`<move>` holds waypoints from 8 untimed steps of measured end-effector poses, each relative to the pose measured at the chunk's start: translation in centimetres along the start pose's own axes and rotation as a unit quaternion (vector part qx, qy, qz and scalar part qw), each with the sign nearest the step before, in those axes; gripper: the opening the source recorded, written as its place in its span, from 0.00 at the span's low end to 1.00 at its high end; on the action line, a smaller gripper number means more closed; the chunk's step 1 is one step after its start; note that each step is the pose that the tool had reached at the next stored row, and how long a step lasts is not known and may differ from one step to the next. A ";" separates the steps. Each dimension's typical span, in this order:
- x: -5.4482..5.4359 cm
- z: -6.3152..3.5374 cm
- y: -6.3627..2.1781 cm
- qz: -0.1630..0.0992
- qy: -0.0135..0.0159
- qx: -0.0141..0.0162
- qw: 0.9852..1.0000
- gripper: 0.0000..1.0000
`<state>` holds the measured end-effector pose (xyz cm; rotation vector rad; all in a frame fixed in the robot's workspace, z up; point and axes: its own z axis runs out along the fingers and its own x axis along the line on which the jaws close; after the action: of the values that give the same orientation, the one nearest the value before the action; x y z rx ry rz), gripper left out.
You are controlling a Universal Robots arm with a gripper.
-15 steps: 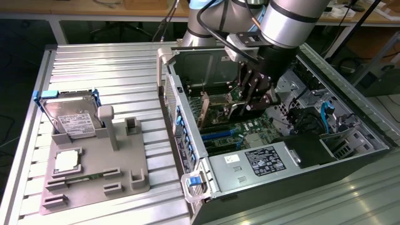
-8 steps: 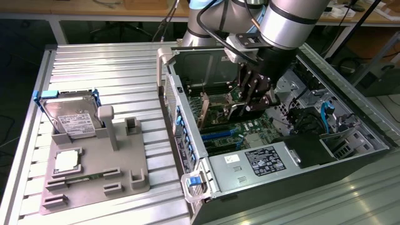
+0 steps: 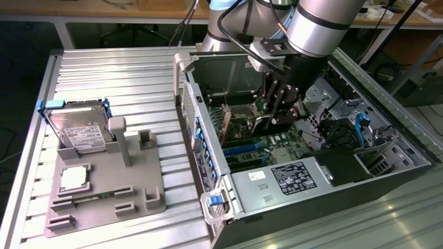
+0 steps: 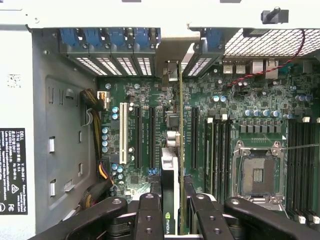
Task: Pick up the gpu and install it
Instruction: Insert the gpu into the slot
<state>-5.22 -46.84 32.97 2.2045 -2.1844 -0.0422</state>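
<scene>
**GPU in the case, held over the motherboard; seating unconfirmed**

Done: gpu (image 4: pixel 170 200) lifted; end effector (image 4: pixel 172 212) pinching it edge-on inside the computer case (image 3: pixel 387 171), above the motherboard (image 4: pixel 240 100); judged mid-install. Left: pressing it home in a slot (image 4: pixel 193 137). Hidden: the card's lower edge and slot contact. On the worktop (image 3: pixel 104 62): hard drive (image 3: pixel 80 132).

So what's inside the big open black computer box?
Inside the black computer case lies a green motherboard with black slots and an empty processor socket. The gripper holds the thin gpu card edge-on above them; the slot beneath it is hidden.
</scene>
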 end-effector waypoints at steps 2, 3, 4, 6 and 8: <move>0.0 0.12 -0.01 0.000 0.000 0.000 1.000 0.27; 0.0 0.16 -0.01 0.000 0.000 0.000 1.000 0.27; 0.0 0.24 -0.01 0.000 0.000 0.000 1.000 0.27; 0.0 0.31 -0.01 0.000 0.000 0.000 1.000 0.27; 0.0 0.39 -0.02 0.000 0.000 0.000 1.000 0.27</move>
<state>-5.22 -46.84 32.58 2.2046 -2.1845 -0.0422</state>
